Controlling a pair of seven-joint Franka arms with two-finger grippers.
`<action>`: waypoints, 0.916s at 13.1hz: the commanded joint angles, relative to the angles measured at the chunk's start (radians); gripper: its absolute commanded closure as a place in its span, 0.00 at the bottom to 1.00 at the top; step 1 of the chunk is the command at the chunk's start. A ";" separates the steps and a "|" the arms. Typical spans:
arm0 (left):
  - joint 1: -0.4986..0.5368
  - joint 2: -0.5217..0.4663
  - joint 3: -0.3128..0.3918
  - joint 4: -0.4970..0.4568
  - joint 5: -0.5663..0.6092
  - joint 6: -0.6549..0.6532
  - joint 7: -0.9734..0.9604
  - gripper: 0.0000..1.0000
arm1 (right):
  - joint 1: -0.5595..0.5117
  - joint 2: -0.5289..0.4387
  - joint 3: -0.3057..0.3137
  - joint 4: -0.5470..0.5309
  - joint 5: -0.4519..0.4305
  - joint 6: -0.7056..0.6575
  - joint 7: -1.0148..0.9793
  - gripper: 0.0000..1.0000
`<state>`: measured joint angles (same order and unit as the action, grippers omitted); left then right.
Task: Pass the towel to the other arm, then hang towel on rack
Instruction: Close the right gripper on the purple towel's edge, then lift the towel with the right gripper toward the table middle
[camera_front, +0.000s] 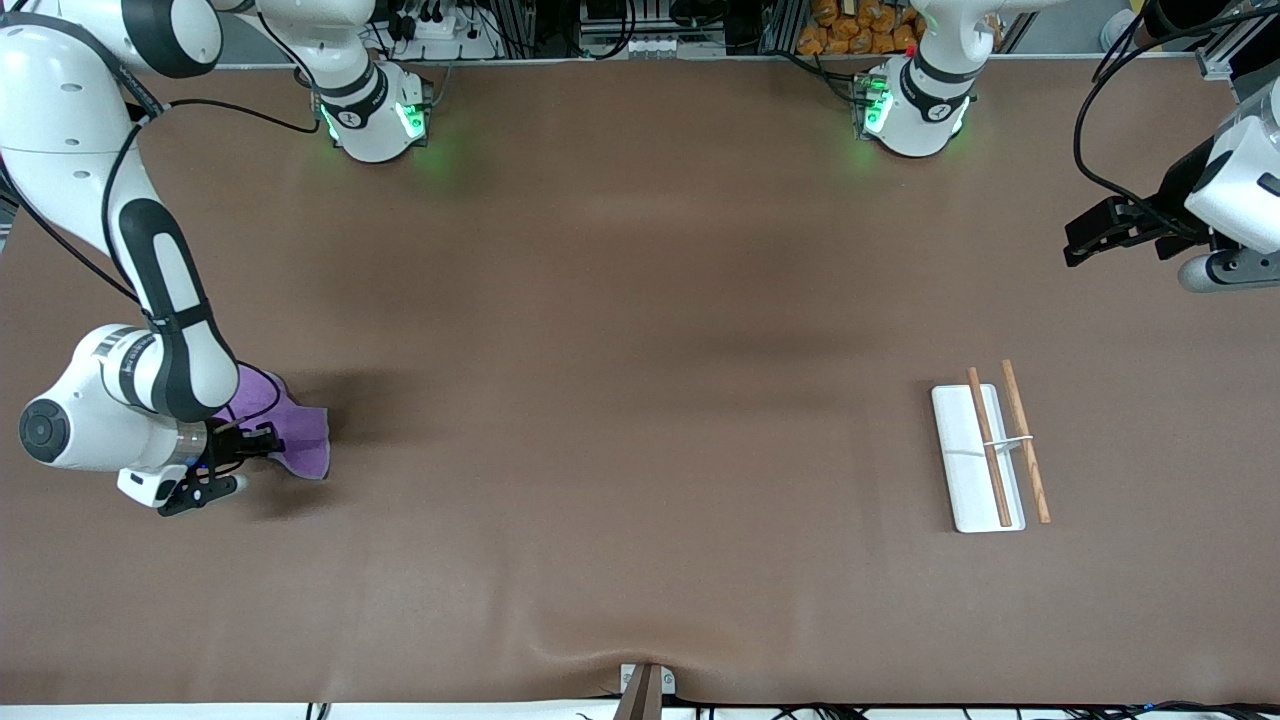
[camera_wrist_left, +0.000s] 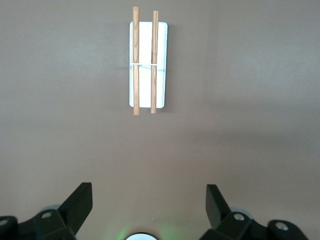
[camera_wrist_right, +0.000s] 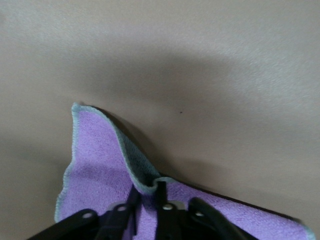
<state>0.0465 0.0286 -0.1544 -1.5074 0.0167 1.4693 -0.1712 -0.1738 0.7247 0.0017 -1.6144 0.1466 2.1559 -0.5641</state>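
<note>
The small purple terry-cloth towel sits at the right arm's end of the brown table, well apart from the white-based rack with two wooden rods. The right gripper is closing on the towel's folded edge, not yet lifting it. The left gripper waits above the table near the rack, fingers spread apart.

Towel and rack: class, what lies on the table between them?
Nothing: in the front view only bare brown table lies between the towel, with the right gripper closing on it, and the rack.
</note>
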 joint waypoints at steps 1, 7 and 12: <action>0.000 0.005 -0.004 0.010 0.019 -0.012 0.016 0.00 | -0.019 -0.011 0.012 -0.001 0.036 -0.016 -0.022 1.00; 0.000 0.011 -0.004 0.010 0.019 -0.012 0.016 0.00 | -0.006 -0.151 0.014 0.010 0.034 -0.123 -0.045 1.00; 0.003 0.011 -0.004 0.010 0.019 -0.010 0.018 0.00 | 0.115 -0.303 0.012 0.013 0.030 -0.203 -0.028 1.00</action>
<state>0.0467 0.0364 -0.1543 -1.5078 0.0167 1.4693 -0.1712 -0.1144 0.4874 0.0217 -1.5772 0.1585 1.9759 -0.5894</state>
